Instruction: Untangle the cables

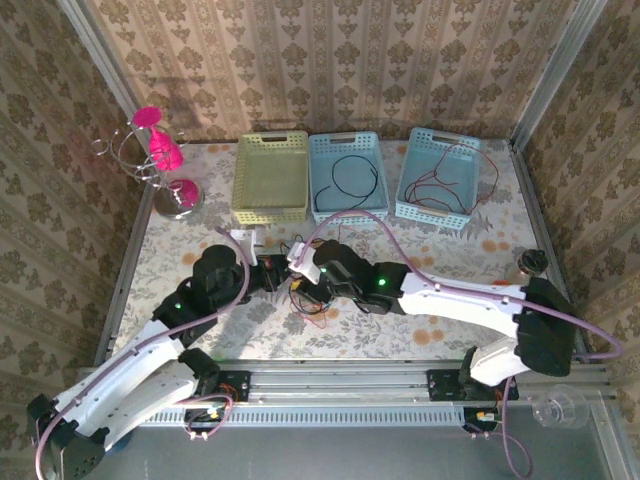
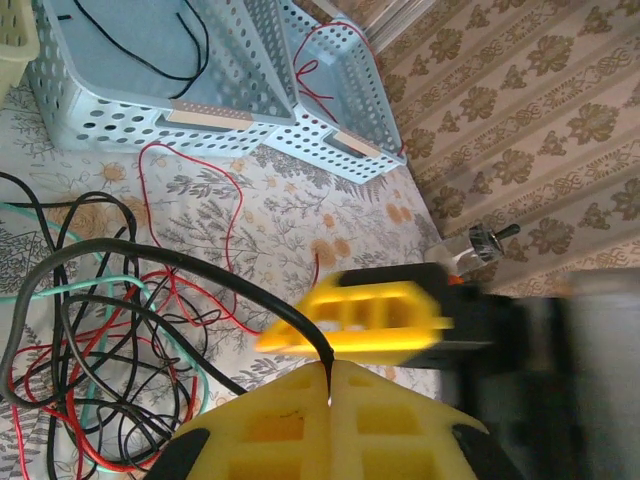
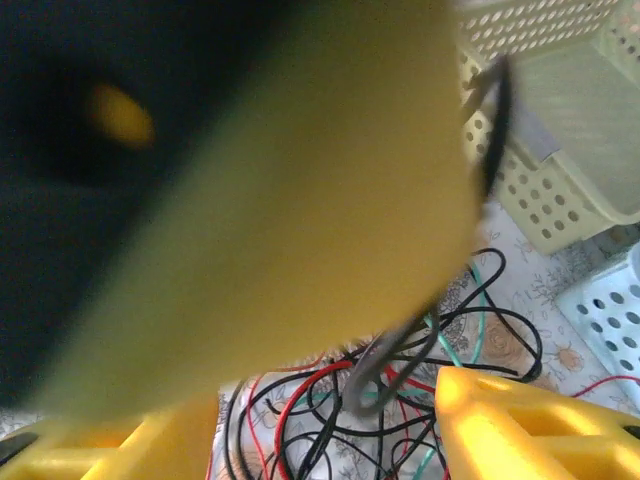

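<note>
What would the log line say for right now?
left gripper: shut on black cable | right gripper: open above tangle | tangle: red, black, teal loops, not undone

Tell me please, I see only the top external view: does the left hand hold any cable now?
Observer: Yes. In the left wrist view the left hand is shut on a black cable that leads into the tangle.
Operator: And the right hand, is it closed also?
Observer: No. In the right wrist view the right hand is open above the tangle.
Operator: Is there any colour besides red and black?
Observer: Yes, one teal cable runs through the tangle.
</note>
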Robot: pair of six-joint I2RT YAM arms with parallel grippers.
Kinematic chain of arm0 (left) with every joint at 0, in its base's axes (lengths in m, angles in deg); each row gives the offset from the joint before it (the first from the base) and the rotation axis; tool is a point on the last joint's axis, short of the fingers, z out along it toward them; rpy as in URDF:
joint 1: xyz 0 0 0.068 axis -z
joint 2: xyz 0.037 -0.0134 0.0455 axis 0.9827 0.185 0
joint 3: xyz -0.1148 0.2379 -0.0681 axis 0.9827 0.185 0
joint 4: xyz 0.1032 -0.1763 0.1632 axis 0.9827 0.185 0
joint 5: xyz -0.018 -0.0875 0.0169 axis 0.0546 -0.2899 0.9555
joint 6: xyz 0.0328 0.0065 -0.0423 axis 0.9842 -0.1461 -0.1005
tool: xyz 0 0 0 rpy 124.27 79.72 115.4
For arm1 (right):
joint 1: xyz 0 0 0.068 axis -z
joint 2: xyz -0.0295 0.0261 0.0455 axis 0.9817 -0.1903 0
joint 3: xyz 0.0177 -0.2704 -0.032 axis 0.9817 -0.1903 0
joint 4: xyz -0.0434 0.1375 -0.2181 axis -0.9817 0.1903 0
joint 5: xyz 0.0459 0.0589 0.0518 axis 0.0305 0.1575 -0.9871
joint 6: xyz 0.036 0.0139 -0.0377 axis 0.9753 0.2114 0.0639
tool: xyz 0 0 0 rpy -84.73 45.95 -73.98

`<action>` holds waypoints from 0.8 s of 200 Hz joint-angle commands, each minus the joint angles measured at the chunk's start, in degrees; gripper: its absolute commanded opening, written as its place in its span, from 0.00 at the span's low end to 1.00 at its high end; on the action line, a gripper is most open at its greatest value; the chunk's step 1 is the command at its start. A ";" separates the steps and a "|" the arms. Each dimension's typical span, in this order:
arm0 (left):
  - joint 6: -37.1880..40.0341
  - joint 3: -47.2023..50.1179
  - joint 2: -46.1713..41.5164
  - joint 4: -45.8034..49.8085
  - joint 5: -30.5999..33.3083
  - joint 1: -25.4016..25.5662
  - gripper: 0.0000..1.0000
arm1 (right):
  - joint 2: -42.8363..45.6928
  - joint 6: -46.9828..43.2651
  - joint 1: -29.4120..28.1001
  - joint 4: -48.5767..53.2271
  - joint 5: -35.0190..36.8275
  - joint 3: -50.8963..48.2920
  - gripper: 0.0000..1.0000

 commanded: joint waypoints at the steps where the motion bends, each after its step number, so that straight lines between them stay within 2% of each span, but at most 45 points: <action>1: -1.72 1.04 -1.39 -2.07 -1.45 -0.34 0.00 | -2.12 -1.80 0.09 -4.75 2.38 2.78 0.55; 10: -1.99 1.47 -1.61 -2.15 -1.61 -0.41 0.00 | -2.37 -1.63 0.09 -5.90 2.54 2.80 0.46; 27: -2.27 2.21 -2.15 -2.16 -1.59 -0.41 0.00 | -1.63 -0.64 0.04 -7.59 3.54 2.25 0.13; 38: -2.37 2.53 -2.51 -2.04 -1.43 -0.45 0.00 | 0.10 0.04 0.05 -8.39 4.64 1.08 0.01; 71: -2.03 3.43 -3.99 -2.06 -0.95 -0.56 0.00 | 8.67 0.59 0.23 -9.94 6.37 -3.73 0.00; 100: -1.36 3.73 -4.25 -2.51 -1.35 -1.24 0.00 | 13.74 1.22 0.26 -7.06 5.90 -3.13 0.00; 107: -1.01 3.72 -4.33 -2.48 -1.54 -1.32 0.13 | 14.37 1.23 0.26 -6.41 5.82 -2.70 0.00; 120: -0.43 3.40 -5.44 -0.33 -0.14 -1.58 0.63 | 15.22 0.97 0.20 -4.40 6.62 -1.25 0.00; 126: -0.34 3.42 -6.41 1.49 1.55 -1.67 0.77 | 15.71 0.75 0.33 -3.56 7.42 -0.28 0.00; 137: 0.01 3.59 -8.83 4.46 4.86 -1.69 0.87 | 16.71 -0.21 0.44 -2.58 8.07 1.40 0.00; 160: -1.40 6.92 -15.61 7.44 10.45 -1.82 0.93 | 18.75 -0.60 1.67 -2.22 7.81 6.44 0.00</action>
